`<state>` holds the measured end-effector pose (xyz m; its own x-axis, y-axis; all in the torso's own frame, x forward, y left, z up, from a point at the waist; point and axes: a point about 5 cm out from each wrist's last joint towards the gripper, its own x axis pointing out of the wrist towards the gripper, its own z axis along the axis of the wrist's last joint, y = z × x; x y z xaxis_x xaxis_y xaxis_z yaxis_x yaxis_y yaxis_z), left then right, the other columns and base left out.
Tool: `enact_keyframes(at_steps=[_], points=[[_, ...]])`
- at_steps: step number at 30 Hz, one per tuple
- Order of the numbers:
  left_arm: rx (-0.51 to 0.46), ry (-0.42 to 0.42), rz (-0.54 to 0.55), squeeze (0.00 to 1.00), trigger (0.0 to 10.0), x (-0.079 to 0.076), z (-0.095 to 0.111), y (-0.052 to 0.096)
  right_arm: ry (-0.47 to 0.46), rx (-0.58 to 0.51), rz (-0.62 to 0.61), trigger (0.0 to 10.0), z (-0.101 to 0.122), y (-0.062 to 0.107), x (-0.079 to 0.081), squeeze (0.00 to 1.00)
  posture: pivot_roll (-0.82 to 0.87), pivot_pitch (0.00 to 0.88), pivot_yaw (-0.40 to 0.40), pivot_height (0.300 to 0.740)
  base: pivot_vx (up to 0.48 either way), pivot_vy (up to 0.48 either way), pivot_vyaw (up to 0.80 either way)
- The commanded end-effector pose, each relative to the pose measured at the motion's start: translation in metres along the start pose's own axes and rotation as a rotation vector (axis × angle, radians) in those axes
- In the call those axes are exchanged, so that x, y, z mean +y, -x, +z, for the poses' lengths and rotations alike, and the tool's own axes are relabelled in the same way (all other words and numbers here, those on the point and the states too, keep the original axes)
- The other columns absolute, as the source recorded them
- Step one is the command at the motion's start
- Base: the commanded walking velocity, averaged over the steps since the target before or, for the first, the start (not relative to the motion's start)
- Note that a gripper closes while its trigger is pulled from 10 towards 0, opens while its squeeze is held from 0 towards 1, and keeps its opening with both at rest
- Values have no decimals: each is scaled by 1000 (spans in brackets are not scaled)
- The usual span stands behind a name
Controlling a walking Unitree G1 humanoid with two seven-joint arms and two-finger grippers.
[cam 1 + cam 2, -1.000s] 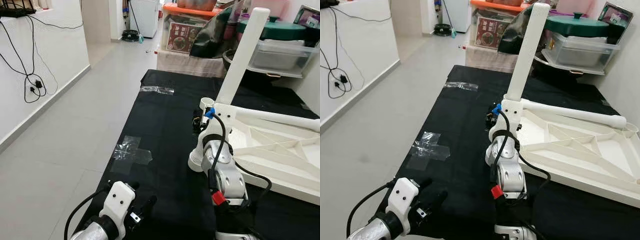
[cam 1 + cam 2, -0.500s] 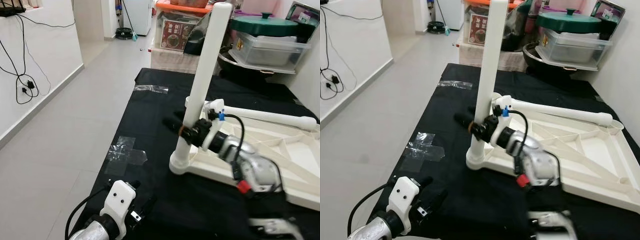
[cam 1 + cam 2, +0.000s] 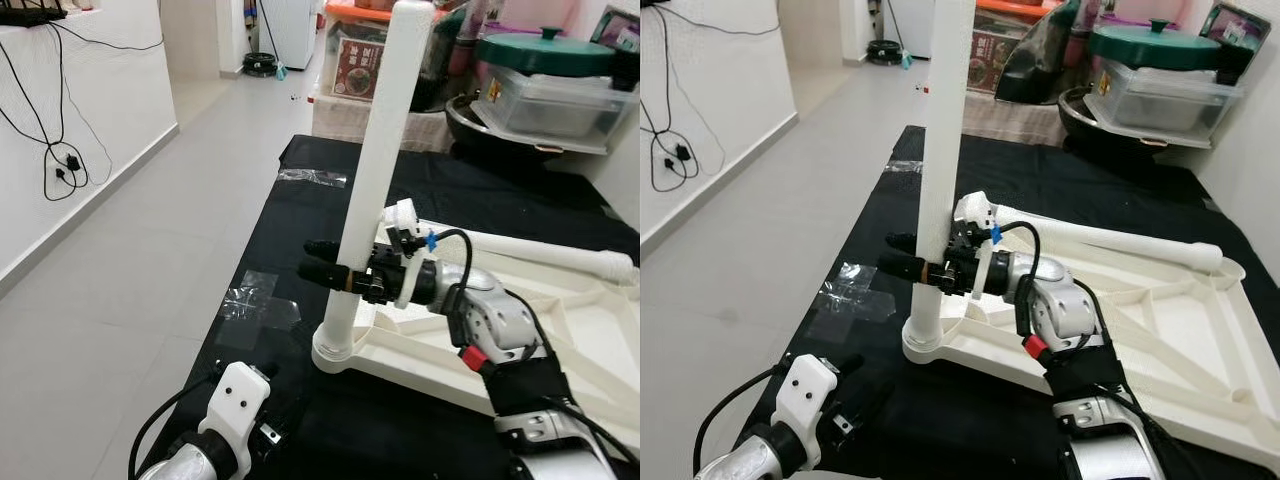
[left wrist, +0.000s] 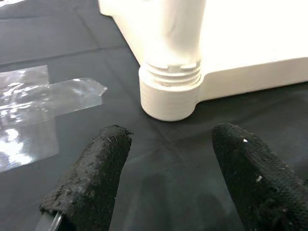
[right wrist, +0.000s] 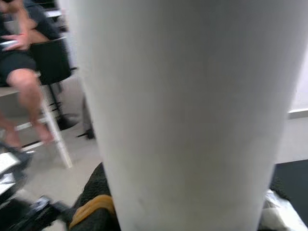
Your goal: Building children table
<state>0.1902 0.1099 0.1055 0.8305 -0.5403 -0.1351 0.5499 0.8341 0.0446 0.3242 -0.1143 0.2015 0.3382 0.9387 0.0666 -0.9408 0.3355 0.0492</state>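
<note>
Low at the near left, the left claw [image 4: 171,159] hovers over the black cloth [image 3: 330,230], fingers spread wide and empty, pointing at the threaded foot of the tall white plastic table leg [image 3: 375,170]. The right claw [image 3: 335,272] is clamped around that upright leg, which stands at the corner of the upturned white plastic tabletop [image 3: 560,330].

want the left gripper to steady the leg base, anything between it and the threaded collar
Nothing visible. The left gripper is open, its fingers apart above bare black cloth, facing the threaded collar of the upright leg. The tape lies off to one side.
</note>
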Motion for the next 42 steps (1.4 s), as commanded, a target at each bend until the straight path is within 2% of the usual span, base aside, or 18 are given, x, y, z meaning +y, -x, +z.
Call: enact_keyframes(at_steps=[1,4,5,6,9,17,19,20,21,22,24,25,28,29,34,36,41,42], points=[[7,-1,-3,0,10000,-2,-3,0,-43,4,-66,0,-8,1,-2,0,133,0,-131,740,0,0,0],[8,-2,-9,0,10000,-3,-4,0,-41,5,-606,0,-13,6,-29,0,130,0,-129,740,0,0,0],[8,-2,-9,0,10000,-3,-4,0,-41,5,-606,0,-13,6,-29,0,130,0,-129,740,0,0,0],[8,-2,-11,0,10000,-3,-4,0,-38,7,-769,0,-15,11,-36,0,127,0,-129,740,0,0,0],[8,-1,-13,0,10000,-2,-4,0,-22,33,-1269,0,-24,43,-41,0,121,0,-127,740,0,0,0],[9,-16,-16,0,10000,-3,-3,-1,-37,61,-1554,0,-32,38,0,0,130,0,-130,740,0,0,0],[8,-14,-15,0,10000,-3,-3,-2,-54,74,-1551,0,-35,34,3,0,130,0,-130,740,0,0,0],[8,-14,-15,0,10000,-3,-3,-2,-77,68,-1518,8078,-36,26,5,0,129,0,-132,740,0,0,0],[8,-14,-15,0,10000,-3,-3,-2,-77,68,-1518,8078,-36,26,5,0,129,0,-132,740,0,0,0],[6,-14,-14,0,10000,-2,-3,-2,-103,11,-1459,10000,-33,15,5,0,125,1,-127,740,0,0,0],[6,-13,-14,0,10000,-2,-3,-2,-121,-31,-1422,10000,-31,7,5,0,125,1,-127,740,0,0,0],[5,-12,-13,0,10000,-2,-2,-2,-105,-79,-1370,10000,-24,0,5,1000,124,4,-127,740,0,0,0],[4,-11,-14,0,10000,-2,-2,-2,-41,-91,-1368,10000,-16,1,-3,1000,123,8,-127,740,0,0,0],[4,-11,-14,0,10000,-2,-2,-2,-10,-98,-1341,10000,-12,3,-8,0,125,8,-128,740,0,0,0],[4,-10,-14,0,10000,-1,-2,-2,-58,-122,-981,10000,-5,8,-30,0,124,12,-124,740,0,0,0],[3,-10,-14,0,10000,-1,-2,-2,-82,-121,-887,10000,-5,8,-30,0,124,12,-124,740,0,0,0],[4,-11,-15,0,10000,-1,-1,-2,-123,-51,-347,10000,2,13,-17,0,126,13,-124,740,0,0,0],[4,-11,-15,0,10000,-1,-1,-2,-123,-51,-347,10000,2,13,-17,0,126,13,-124,740,0,0,0]])
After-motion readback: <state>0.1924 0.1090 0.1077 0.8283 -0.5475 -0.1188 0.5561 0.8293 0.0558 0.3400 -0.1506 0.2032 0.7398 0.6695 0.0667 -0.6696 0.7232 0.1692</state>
